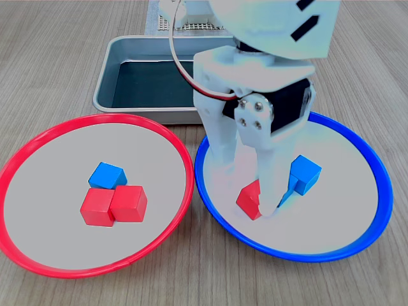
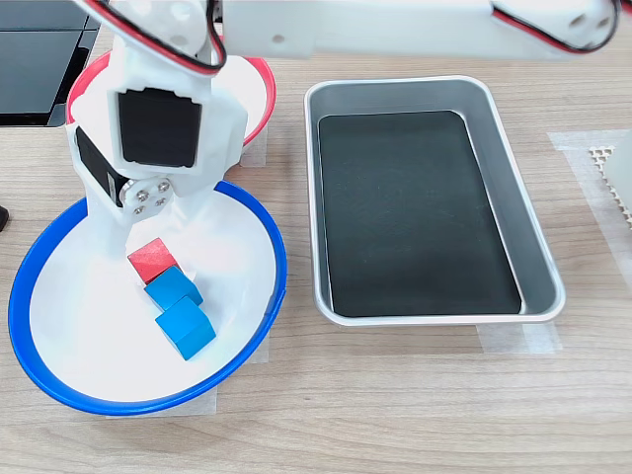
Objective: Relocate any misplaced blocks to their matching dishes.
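Note:
In the blue-rimmed dish a red block sits low between the white fingers of my gripper, which is open around it. The block looks slightly tilted. Right beside it are two blue blocks, the second partly hidden behind a finger in the first exterior view. The red-rimmed dish holds one blue block touching two red blocks. The arm hides most of this dish in the second exterior view.
A rectangular grey metal tray with a dark bottom stands behind the dishes in the first exterior view and at the second exterior view's right. A white mesh piece lies beyond it. The two dishes nearly touch.

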Robot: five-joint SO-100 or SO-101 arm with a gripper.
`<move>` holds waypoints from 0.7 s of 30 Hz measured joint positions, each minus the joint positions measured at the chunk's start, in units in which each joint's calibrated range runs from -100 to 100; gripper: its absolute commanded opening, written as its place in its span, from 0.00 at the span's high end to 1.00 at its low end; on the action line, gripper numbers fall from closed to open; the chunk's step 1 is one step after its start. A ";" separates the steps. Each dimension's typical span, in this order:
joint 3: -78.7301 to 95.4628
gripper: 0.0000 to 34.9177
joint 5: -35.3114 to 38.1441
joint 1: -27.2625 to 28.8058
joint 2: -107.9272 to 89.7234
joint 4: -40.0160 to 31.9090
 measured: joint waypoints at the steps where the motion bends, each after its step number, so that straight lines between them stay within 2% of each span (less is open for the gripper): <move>1: 0.00 0.54 0.00 0.00 0.26 0.00; 14: -0.82 0.59 0.00 -1.33 2.73 0.00; 18: -1.72 0.68 0.44 -1.95 3.50 -0.33; 21: -1.81 0.83 0.78 -2.21 3.58 -0.73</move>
